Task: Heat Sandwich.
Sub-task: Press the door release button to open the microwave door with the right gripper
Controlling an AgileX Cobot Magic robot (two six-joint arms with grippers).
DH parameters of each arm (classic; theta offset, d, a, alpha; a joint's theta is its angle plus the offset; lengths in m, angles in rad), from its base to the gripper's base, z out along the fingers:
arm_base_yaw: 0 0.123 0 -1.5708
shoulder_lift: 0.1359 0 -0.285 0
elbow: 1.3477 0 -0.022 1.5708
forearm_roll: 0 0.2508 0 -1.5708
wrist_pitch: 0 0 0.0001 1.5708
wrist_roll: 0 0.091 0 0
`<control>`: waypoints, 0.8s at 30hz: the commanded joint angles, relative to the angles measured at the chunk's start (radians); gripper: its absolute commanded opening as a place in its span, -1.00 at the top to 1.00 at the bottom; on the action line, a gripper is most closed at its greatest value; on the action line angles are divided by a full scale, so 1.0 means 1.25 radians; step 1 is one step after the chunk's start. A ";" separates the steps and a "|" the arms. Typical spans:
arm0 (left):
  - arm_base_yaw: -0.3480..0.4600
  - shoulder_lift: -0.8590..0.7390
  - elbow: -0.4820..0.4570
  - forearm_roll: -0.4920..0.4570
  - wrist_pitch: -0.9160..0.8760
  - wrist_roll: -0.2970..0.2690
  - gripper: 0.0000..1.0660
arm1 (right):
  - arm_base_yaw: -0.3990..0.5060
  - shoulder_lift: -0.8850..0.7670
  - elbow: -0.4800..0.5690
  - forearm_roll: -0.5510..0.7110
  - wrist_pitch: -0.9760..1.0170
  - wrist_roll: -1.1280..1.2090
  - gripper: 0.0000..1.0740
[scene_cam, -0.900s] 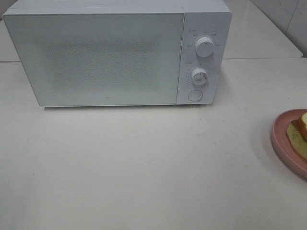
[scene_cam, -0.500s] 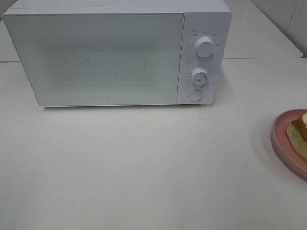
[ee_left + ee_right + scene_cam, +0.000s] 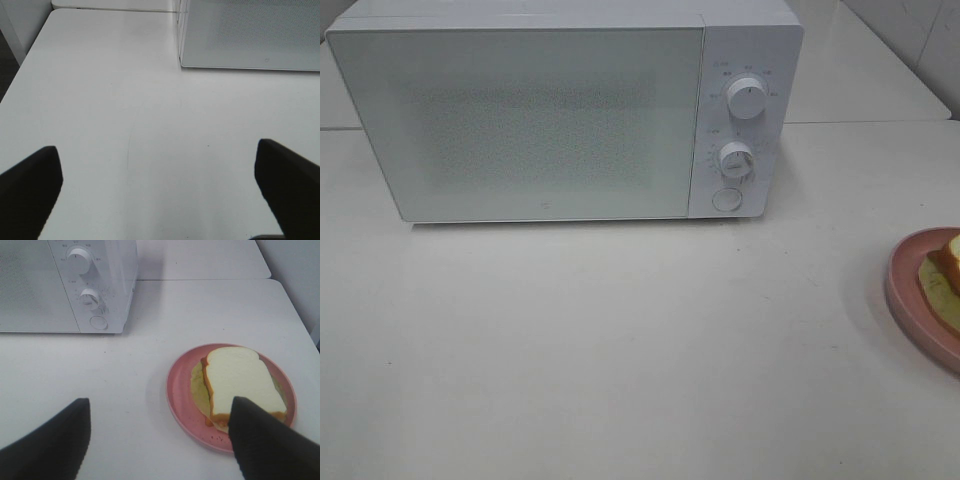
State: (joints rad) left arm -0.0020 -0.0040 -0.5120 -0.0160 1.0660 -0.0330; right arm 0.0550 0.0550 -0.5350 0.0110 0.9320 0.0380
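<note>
Pale-bread sandwich (image 3: 242, 382), yellow-green filling, on pink plate (image 3: 180, 400).

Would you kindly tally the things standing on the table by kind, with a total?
Microwave: 1
Pink plate: 1
Sandwich: 1
Total: 3
</note>
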 commanded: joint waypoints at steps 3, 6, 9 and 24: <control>0.001 -0.019 -0.004 0.003 0.003 -0.004 -0.92 | -0.005 0.048 -0.007 0.009 -0.087 0.004 -0.38; 0.001 -0.019 -0.004 0.003 0.003 -0.004 -0.92 | -0.005 0.075 -0.003 0.006 -0.137 0.004 -0.38; 0.001 -0.019 -0.004 0.003 0.003 -0.004 -0.92 | -0.005 0.124 -0.003 0.006 -0.198 0.004 -0.38; 0.001 -0.019 -0.004 0.003 0.003 -0.004 -0.92 | -0.005 0.309 -0.003 0.006 -0.334 0.004 -0.38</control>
State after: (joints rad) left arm -0.0020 -0.0040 -0.5120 -0.0160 1.0660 -0.0330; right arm 0.0550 0.4200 -0.5370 0.0210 0.5430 0.0380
